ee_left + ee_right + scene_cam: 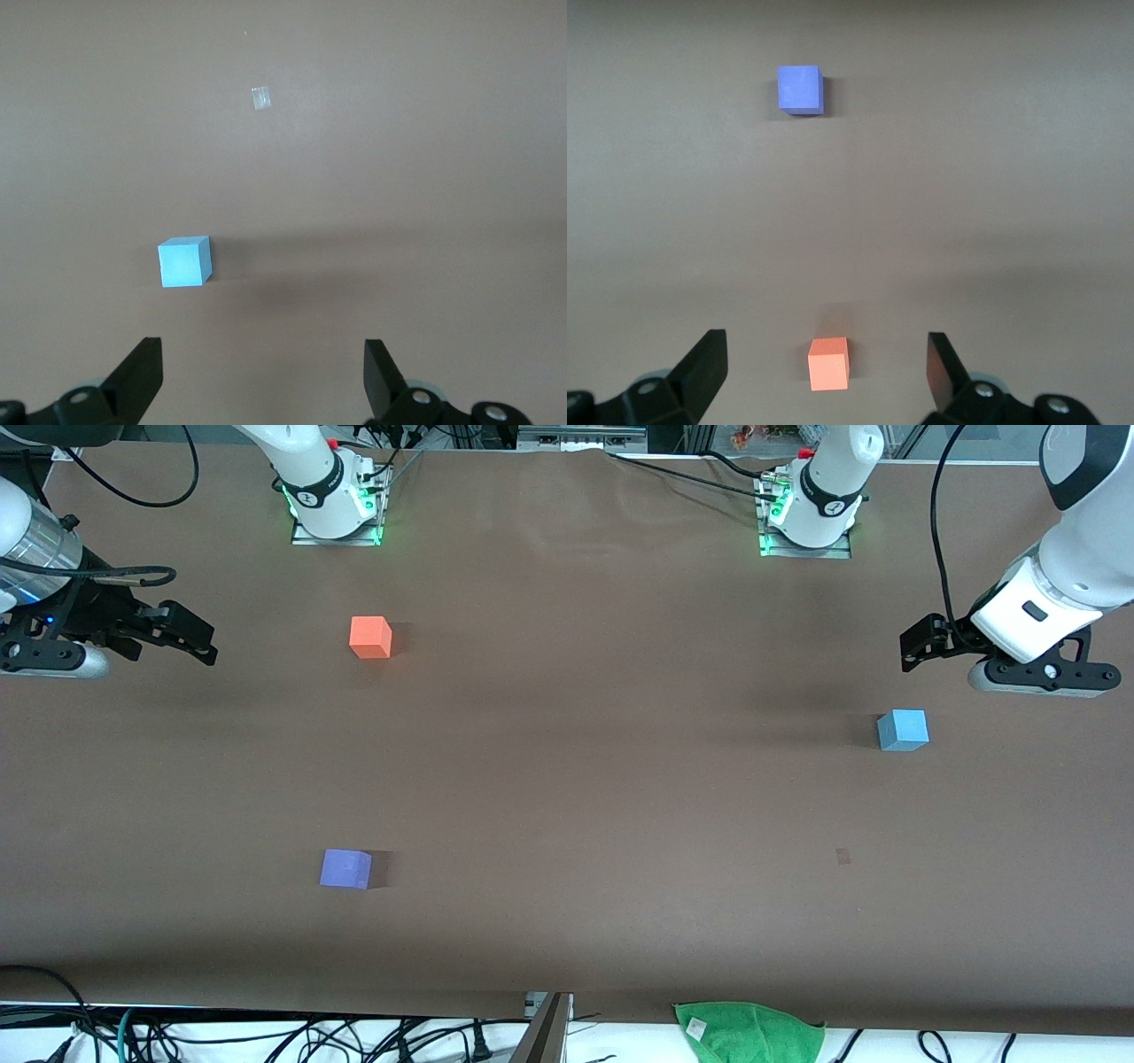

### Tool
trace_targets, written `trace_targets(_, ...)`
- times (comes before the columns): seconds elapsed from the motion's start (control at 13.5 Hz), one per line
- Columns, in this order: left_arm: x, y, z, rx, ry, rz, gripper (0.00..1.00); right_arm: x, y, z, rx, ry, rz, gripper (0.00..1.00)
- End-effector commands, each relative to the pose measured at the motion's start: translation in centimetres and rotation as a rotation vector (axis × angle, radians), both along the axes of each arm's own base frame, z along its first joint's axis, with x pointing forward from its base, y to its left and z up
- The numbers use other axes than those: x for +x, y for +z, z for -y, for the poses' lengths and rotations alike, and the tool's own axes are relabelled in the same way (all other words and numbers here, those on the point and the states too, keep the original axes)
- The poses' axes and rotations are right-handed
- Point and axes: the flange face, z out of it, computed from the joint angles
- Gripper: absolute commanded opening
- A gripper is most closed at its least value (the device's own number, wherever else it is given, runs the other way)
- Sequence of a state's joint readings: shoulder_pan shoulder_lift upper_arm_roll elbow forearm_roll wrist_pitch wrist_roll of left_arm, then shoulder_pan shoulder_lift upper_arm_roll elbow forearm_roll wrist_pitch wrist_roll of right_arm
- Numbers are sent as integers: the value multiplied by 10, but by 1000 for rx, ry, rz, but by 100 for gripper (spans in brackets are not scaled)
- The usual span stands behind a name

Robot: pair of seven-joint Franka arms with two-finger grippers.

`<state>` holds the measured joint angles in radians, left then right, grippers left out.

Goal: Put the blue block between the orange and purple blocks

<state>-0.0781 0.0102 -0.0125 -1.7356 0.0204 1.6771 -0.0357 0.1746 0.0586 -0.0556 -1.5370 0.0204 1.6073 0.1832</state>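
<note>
Blue block (903,730) sits on the brown table (602,779) near the left arm's end edge, untouched. Left gripper (912,646) hovers above the table just beside it, fingers spread wide, nothing held. Orange block (370,638) and purple block (345,869) lie toward the right arm's end, well apart, purple nearer the front edge. Right gripper (199,638) hangs at that end edge, wide apart, holding nothing. Green cloth (749,1029) at front edge.

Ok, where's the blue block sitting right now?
In the front view the blue block lies on the table toward the left arm's end, apart from the other cubes. The open left claw hangs nearby; the left wrist view shows the block off-centre.
</note>
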Motion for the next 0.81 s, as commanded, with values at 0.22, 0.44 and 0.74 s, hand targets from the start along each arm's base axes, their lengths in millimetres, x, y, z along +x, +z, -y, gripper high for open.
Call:
trace_targets(0.22,11,-46,-11,10,-12,-128,100,0,3,2,14,1,-7,99)
trace_targets(0.44,11,-85,-88,7,-64,-150,100,0,3,3,14,0,-5,99)
trace_targets(0.74,2,-143,-126,46,-99,-86,100,0,3,3,14,0,-7,99)
